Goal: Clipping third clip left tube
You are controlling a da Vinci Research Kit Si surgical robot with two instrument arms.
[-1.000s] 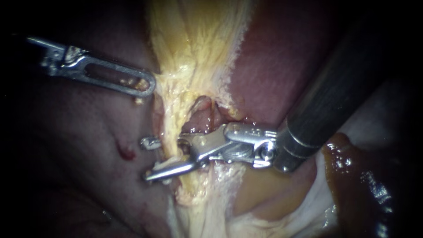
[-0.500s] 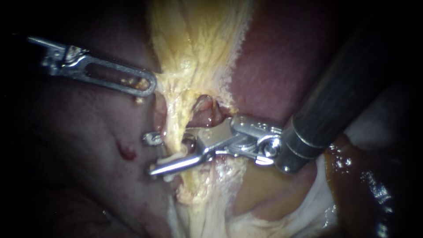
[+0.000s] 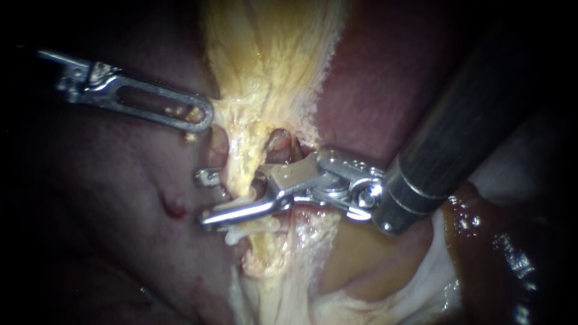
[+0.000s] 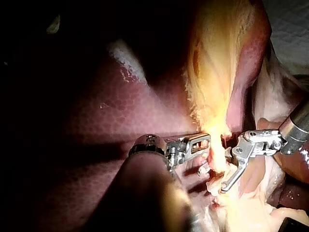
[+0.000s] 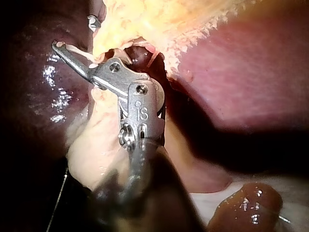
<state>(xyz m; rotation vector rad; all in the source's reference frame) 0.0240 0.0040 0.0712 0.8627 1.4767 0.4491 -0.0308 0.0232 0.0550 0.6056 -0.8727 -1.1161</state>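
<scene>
While left instrument (image 3: 200, 114) has its jaws clamped on the edge of the yellow tissue (image 3: 265, 66), right instrument (image 3: 206, 198) sits with its jaws apart, straddling the tube (image 3: 244, 171). Upper jaw tip pokes out past the tube's far side and the lower jaw crosses below it. Gap between jaws is clearly visible. Tube hangs from the yellow tissue, with liver (image 3: 373, 90) to its right.

We see dark red liver (image 3: 373, 78) at right, yellow fatty tissue (image 3: 271, 54) down the middle, a small red spot (image 3: 171, 209) at left, glossy brown tissue (image 3: 475, 241) lower right.
</scene>
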